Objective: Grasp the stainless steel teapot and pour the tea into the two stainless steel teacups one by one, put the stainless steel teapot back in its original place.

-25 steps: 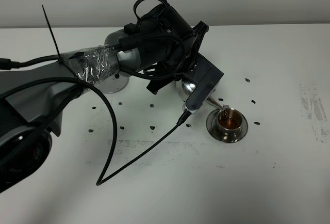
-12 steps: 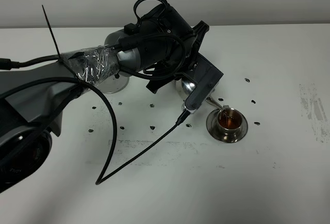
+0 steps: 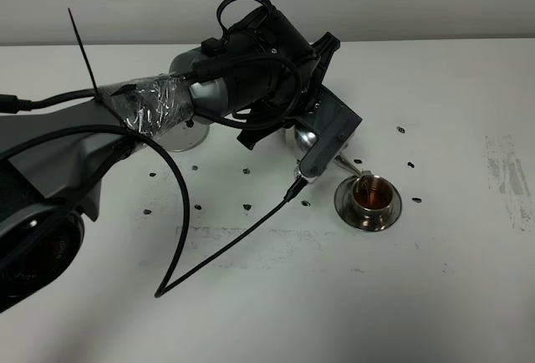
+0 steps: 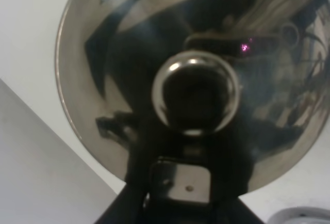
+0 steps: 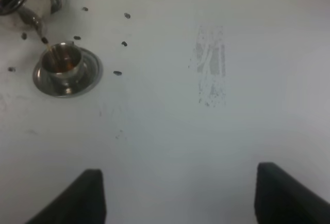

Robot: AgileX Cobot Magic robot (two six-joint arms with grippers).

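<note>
Nothing shifted, left pincer [image 3: 303, 120] gripping tilted teapot [image 4: 191, 79], grip hidden, right pincer [image 5: 178, 193] wide.

Exterior high: the left arm [image 3: 242, 70] hides most of the stainless steel teapot [image 3: 306, 139] and half a steel dish [image 3: 185, 135]. Left wrist: teapot lid [image 4: 196, 92] blurred, edge-cropped. Right wrist: right gripper [image 5: 178, 182] fingers cropped by the frame; teapot likewise.

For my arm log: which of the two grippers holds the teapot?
The left gripper; it tilts the stainless steel teapot over the teacup, while the right gripper hangs open and empty.
</note>
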